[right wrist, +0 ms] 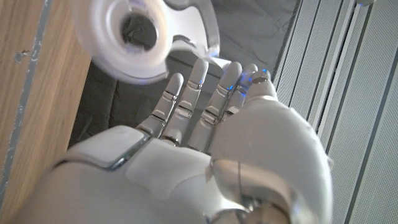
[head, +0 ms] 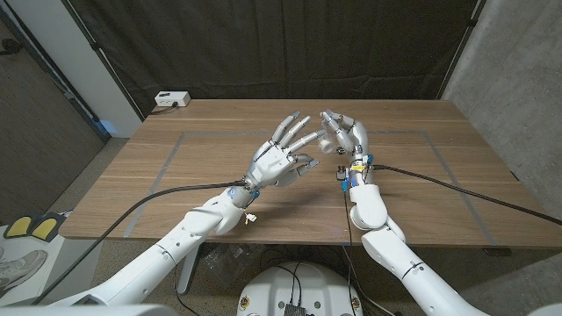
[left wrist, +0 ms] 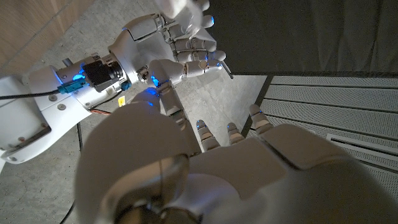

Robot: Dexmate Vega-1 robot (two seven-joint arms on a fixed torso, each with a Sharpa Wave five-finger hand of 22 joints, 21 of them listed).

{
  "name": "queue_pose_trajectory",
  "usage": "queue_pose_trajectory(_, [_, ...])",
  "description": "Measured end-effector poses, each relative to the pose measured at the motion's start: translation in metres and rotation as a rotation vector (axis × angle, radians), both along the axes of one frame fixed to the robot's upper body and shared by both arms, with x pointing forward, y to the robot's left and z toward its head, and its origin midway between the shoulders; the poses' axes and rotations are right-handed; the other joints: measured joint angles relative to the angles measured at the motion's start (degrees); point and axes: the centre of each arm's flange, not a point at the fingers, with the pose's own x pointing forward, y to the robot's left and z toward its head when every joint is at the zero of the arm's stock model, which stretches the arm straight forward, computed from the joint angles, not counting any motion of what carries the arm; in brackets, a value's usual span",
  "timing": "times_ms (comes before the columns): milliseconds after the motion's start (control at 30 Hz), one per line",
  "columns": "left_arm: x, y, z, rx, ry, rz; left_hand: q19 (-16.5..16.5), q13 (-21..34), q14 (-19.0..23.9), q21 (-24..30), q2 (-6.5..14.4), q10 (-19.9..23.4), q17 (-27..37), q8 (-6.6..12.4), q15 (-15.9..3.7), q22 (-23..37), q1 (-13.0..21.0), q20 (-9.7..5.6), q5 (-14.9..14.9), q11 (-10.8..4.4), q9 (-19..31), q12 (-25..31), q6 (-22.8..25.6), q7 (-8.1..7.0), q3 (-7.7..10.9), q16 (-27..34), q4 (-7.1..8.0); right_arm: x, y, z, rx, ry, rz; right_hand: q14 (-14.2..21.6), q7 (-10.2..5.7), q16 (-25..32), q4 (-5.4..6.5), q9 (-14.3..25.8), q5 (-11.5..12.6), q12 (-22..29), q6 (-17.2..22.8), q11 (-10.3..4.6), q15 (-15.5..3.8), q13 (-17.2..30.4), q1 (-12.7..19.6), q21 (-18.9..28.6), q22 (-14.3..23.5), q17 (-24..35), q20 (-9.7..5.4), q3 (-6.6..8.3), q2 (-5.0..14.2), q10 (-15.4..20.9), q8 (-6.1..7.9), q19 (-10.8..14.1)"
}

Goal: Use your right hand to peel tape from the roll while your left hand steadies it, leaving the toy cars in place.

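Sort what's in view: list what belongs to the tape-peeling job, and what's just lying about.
Job:
- white translucent tape roll, held up off the table
- left hand, fingers at the roll
- right hand, close beside it

Lying about:
- white boxy power strip, at the far left corner of the wooden table
- yellow pads left of the table

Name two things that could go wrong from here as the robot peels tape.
The roll seems up off the table, near the left hand and right hand, and looks blurred: it may slip and drop. The grip on it is unclear, so the right fingers might tug the whole roll away.
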Motion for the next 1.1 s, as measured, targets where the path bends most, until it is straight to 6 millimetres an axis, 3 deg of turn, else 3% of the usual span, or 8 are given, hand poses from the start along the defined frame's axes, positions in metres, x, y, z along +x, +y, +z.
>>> queue_pose_trajectory(33, [0.000, 0.001, 0.000, -0.004, 0.000, 0.001, 0.00, 0.00, 0.19, 0.00, 0.00, 0.09, 0.00, 0.00, -0.19, 0.00, 0.00, 0.00, 0.00, 0.08, 0.00, 0.00, -0.06, -0.14, -0.09, 0.02, -0.07, 0.002, 0.000, -0.001, -0.008, 0.012, -0.009, -2.27, -0.24, -3.03, 0.52, -0.03, 0.25, -1.66, -0.23, -0.19, 0.23, -0.09, -0.06, -0.45, -1.35, -1.69, 0.05, -0.53, 0.05, -0.88, 0.05, -1.24])
queue_pose_trajectory(67, [0.000, 0.002, 0.001, -0.012, 0.000, 0.005, 0.00, 0.00, 0.20, 0.00, 0.00, 0.09, 0.00, 0.00, -0.20, 0.00, 0.00, 0.00, 0.00, 0.08, 0.00, 0.00, 0.00, -0.20, -0.31, 0.02, 0.03, 0.004, 0.001, -0.003, -0.014, 0.026, -0.019, -4.67, -0.54, -5.79, 0.96, -0.05, 0.44, -5.10, -0.54, -0.22, 0.38, -0.09, -0.10, -0.97, -2.64, -3.19, 0.13, -0.96, 0.05, -6.11, 0.15, -2.41])
queue_pose_trajectory(433, [-0.004, 0.007, 0.001, -0.047, 0.012, -0.006, 0.00, 0.01, 0.37, 0.00, 0.00, 0.09, -0.26, -0.34, -0.37, -0.28, -0.01, 0.00, -0.40, 0.08, -0.27, 0.00, 0.10, -0.70, -0.62, 0.02, 0.35, 0.004, -0.003, 0.004, -0.076, 0.067, -0.106, -17.33, -0.63, -14.87, 2.65, -0.23, 1.54, -5.29, -0.63, -0.93, 0.88, -0.10, -0.92, -5.87, -9.11, -8.67, 0.21, -3.28, -0.45, -7.05, 0.48, -12.52])
queue_pose_trajectory(533, [-0.006, 0.009, 0.002, -0.056, 0.010, -0.003, 0.00, 0.01, 0.37, 0.00, 0.00, 0.25, -0.26, -0.34, -0.37, -0.28, -0.01, 0.00, -0.40, -0.08, -0.27, 0.00, 0.21, -0.81, -0.62, 0.02, 0.35, 0.011, -0.005, 0.000, -0.085, 0.107, -0.131, -20.73, -0.64, -15.28, 2.96, -0.23, 1.77, -5.30, -0.63, -0.94, 0.94, -0.10, -0.92, -7.90, -10.36, -9.79, 1.40, -3.59, -0.45, -7.08, 0.48, -15.82])
queue_pose_trajectory(567, [-0.007, 0.007, 0.000, -0.045, 0.017, -0.019, 0.00, 0.01, 0.37, 0.00, 0.00, 0.36, -0.26, -0.34, -0.37, -0.28, -0.01, 0.00, -0.40, -0.20, -0.27, 0.00, 0.32, -0.91, -0.62, 0.02, 0.35, -0.006, -0.006, 0.008, -0.105, 0.070, -0.120, -21.71, -0.64, -15.28, 3.09, -0.21, 1.77, -5.30, -0.63, -1.05, 0.96, -0.10, -0.92, -8.50, -10.68, -10.10, 1.83, -3.72, -0.45, -7.30, 0.48, -16.61])
queue_pose_trajectory(700, [-0.010, 0.008, 0.000, -0.047, 0.016, -0.021, 0.00, 0.01, 0.37, 0.00, 0.00, 0.36, -0.26, -0.42, -0.36, -0.28, -0.01, 0.00, -0.88, -0.19, -0.26, 0.00, 0.40, -0.99, -0.77, 0.01, 0.51, -0.005, -0.008, 0.005, -0.122, 0.101, -0.140, -24.79, -0.65, -15.28, 3.47, 0.28, 2.21, -5.30, -0.64, -1.05, 1.02, -0.10, -0.90, -10.41, -11.27, -11.02, 2.84, -4.09, -0.43, -8.59, 0.48, -17.48])
queue_pose_trajectory(933, [-0.014, 0.010, -0.002, -0.042, 0.019, -0.027, 0.00, 0.01, 0.69, 0.00, -0.01, 0.36, -0.52, -0.42, -0.67, -0.27, -0.01, 0.00, -0.89, -0.19, -0.26, 0.00, 0.20, -1.19, -0.86, 0.01, 0.59, -0.017, -0.008, 0.004, -0.157, 0.111, -0.141, -32.38, -1.26, -15.28, 4.37, 0.90, 2.54, -5.30, -1.24, -2.37, 1.33, -0.10, -0.36, -15.79, -11.69, -13.50, 7.45, -4.55, 0.10, -10.33, 0.87, -17.24])
queue_pose_trajectory(1100, [-0.016, 0.013, -0.003, -0.041, 0.019, -0.025, 0.00, 0.01, 0.69, 0.00, 0.00, 0.36, -0.52, -0.42, -0.67, -0.27, -0.01, 0.00, -0.89, -0.19, -0.12, 0.00, 0.20, -1.19, -0.85, 0.01, 0.59, -0.019, -0.008, 0.001, -0.170, 0.130, -0.141, -32.94, -1.35, -15.28, 4.71, 1.26, 2.54, -5.30, -1.34, -2.57, 1.37, -0.10, -0.21, -16.59, -11.68, -14.12, 8.68, -4.52, 0.23, -10.53, 0.87, -17.28])
